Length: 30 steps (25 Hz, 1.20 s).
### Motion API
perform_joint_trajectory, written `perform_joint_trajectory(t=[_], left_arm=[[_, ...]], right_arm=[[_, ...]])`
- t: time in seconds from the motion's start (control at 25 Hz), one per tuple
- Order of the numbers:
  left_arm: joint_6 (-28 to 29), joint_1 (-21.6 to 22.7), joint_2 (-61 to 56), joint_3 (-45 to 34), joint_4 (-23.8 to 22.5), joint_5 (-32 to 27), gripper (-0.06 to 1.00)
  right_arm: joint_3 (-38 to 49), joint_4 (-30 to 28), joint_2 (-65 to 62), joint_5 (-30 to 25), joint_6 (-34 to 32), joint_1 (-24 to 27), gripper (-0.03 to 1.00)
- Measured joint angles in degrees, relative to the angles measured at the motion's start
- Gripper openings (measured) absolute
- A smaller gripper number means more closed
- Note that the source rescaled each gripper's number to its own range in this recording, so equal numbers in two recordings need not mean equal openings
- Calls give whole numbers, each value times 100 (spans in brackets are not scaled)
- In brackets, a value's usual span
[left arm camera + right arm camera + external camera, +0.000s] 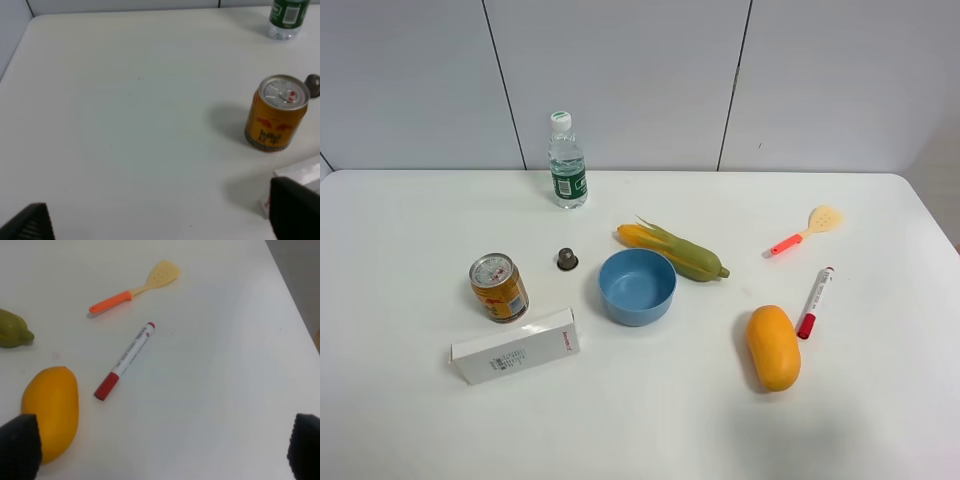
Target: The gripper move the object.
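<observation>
The long white box (515, 346) lies flat at the front left of the table, just in front of a yellow can (498, 287). Neither arm shows in the exterior high view. In the left wrist view my left gripper (162, 220) is open and empty above bare table. A corner of the box (306, 171) shows beside one black fingertip (295, 210). In the right wrist view my right gripper (161, 450) is open and empty, far from the box.
A water bottle (566, 161) stands at the back. A blue bowl (637, 286), a corn cob (675, 251) and a small grey cap (567, 259) sit mid-table. A mango (773, 347), a red-capped marker (815, 301) and a small spatula (807, 229) lie on the right.
</observation>
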State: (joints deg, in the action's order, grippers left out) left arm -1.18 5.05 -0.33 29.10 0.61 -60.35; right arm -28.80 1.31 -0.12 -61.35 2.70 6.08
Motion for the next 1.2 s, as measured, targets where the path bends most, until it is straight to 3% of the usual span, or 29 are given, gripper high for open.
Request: perform_joint_trajectory(t=[1.2], left_arm=[[0,0,0,0,0,0,100]], right_arm=[[0,-5,0,0,-49,0,100]])
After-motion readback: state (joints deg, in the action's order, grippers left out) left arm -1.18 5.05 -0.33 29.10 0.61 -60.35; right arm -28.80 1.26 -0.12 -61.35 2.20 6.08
